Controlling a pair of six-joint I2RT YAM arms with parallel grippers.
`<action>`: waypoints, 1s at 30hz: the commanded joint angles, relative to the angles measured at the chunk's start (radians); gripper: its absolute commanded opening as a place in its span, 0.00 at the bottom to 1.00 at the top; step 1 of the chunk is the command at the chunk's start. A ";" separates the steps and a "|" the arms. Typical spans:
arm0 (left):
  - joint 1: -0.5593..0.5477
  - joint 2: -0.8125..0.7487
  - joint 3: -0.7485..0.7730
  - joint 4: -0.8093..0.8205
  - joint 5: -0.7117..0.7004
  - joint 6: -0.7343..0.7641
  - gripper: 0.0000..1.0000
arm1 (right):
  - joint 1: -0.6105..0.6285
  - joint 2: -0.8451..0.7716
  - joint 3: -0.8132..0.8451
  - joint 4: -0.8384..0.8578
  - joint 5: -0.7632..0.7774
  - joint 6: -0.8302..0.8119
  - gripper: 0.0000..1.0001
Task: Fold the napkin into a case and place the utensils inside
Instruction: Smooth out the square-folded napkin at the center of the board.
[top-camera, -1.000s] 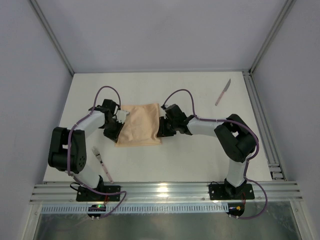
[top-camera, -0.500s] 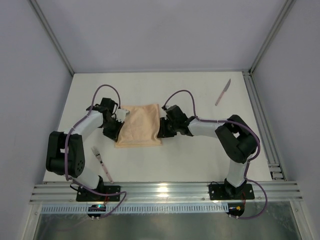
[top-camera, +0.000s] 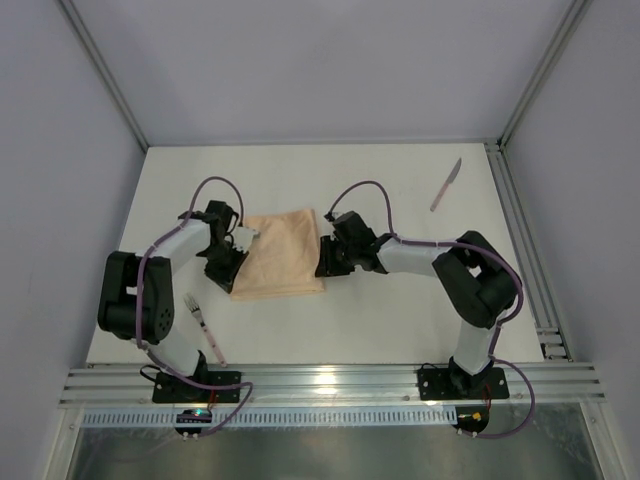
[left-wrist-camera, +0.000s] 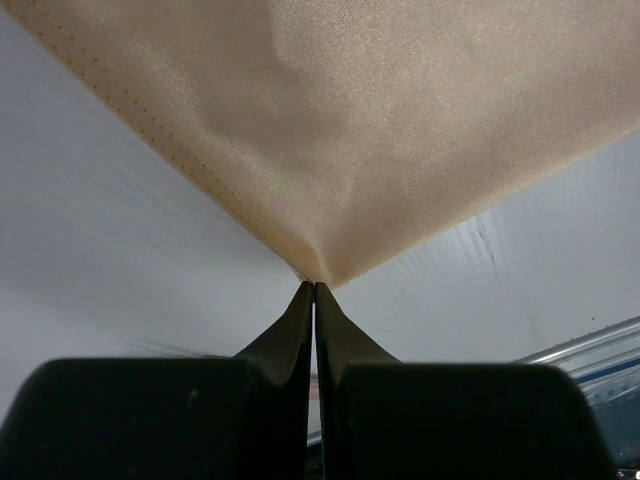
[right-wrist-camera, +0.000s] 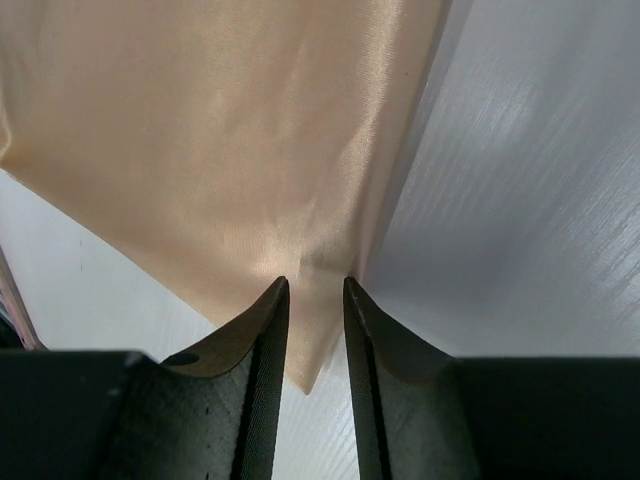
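Directly between left pincer (top-camera: 240, 246) and right pincer (top-camera: 323, 257), napkin (top-camera: 281, 255).

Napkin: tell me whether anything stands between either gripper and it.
Nothing visible does. The left gripper is shut on one corner of the napkin, and the right gripper is open astride another corner.

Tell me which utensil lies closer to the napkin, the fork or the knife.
The fork: it lies by the near left corner of the napkin; the knife lies far off to the right.
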 joint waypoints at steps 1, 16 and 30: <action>-0.003 0.035 0.000 0.003 -0.025 0.008 0.00 | 0.006 -0.050 0.001 -0.046 0.044 -0.002 0.33; -0.013 -0.080 0.051 -0.086 0.058 0.023 0.00 | 0.086 -0.141 0.002 -0.023 0.032 -0.114 0.19; -0.018 0.017 -0.015 -0.055 0.038 0.040 0.00 | 0.086 -0.035 -0.024 0.000 -0.006 -0.051 0.04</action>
